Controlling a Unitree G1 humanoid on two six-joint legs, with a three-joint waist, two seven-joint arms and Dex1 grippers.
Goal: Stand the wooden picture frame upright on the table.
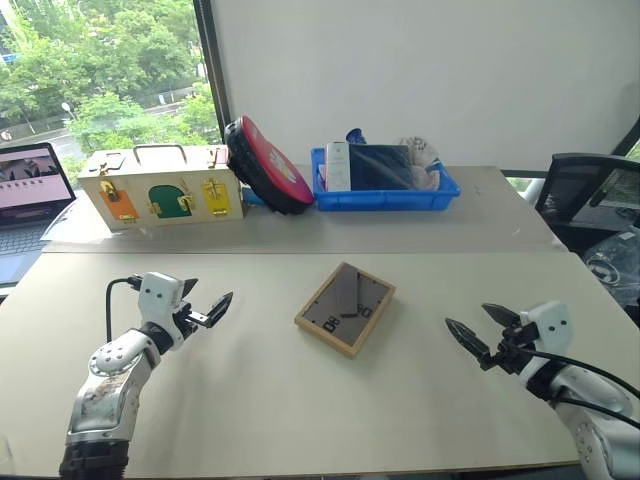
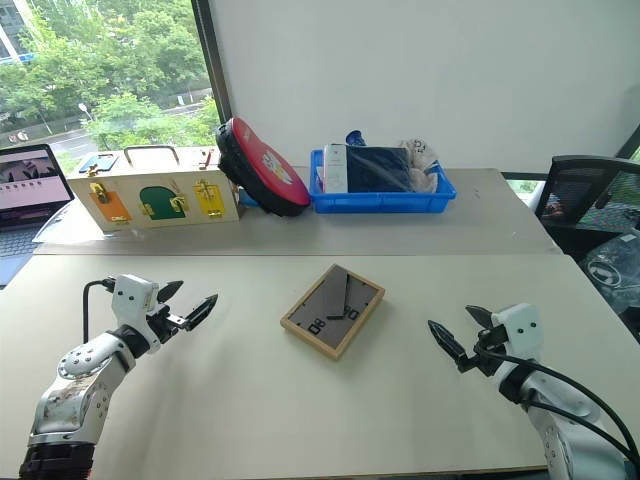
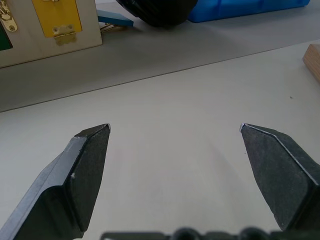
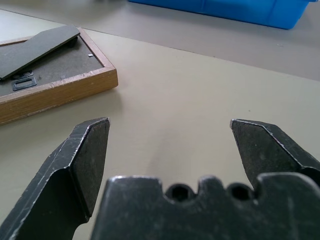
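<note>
The wooden picture frame [image 1: 345, 308] lies flat, face down, near the middle of the beige table [image 1: 270, 400]. Its dark back with the stand flap and black marks faces up. In the right wrist view the wooden picture frame [image 4: 50, 75] shows a light-wood edge and the flap slightly raised. My left gripper [image 1: 205, 303] hovers open over the table to the frame's left, well apart from it. On the frame's right, my right gripper [image 1: 480, 330] is open too, with bare table between it and the frame. Neither gripper holds anything.
Along the back stand a cream latch box [image 1: 160, 187] with coloured panels, a red and black round thing [image 1: 265, 165] leaning beside it, and a blue tray [image 1: 385, 185] with items. A laptop [image 1: 30, 195] sits far left, a black chair [image 1: 590, 205] at the right.
</note>
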